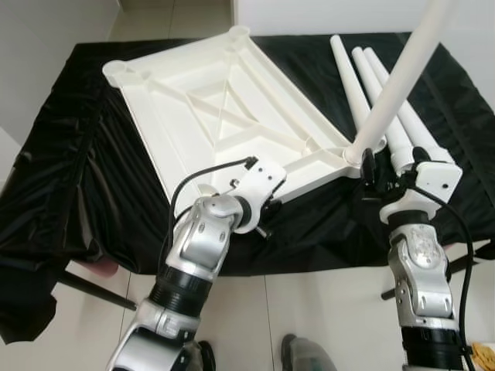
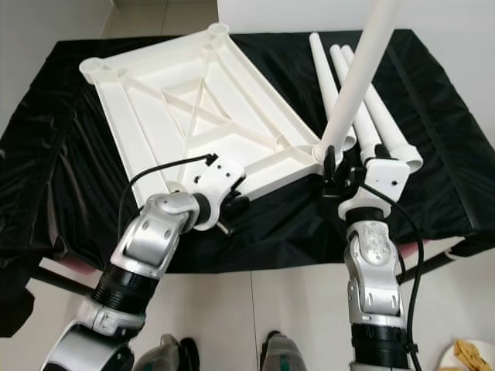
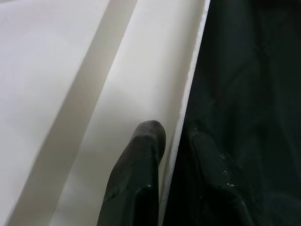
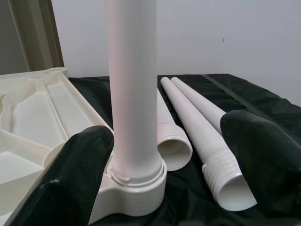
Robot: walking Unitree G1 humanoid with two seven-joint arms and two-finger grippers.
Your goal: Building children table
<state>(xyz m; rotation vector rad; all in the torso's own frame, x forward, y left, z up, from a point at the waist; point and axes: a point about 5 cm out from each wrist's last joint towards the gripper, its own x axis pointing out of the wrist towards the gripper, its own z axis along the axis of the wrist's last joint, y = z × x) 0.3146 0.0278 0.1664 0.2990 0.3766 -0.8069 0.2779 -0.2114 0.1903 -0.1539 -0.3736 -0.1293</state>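
The white tabletop lies upside down on the black-draped counter. My left fingers pinch its near rim. My right fingers are spread apart around an upright leg seated in the near corner socket, not touching it. Three spare legs lie just beside it

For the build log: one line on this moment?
left hand: clamps tabletop edge | right hand: open around leg in corner socket
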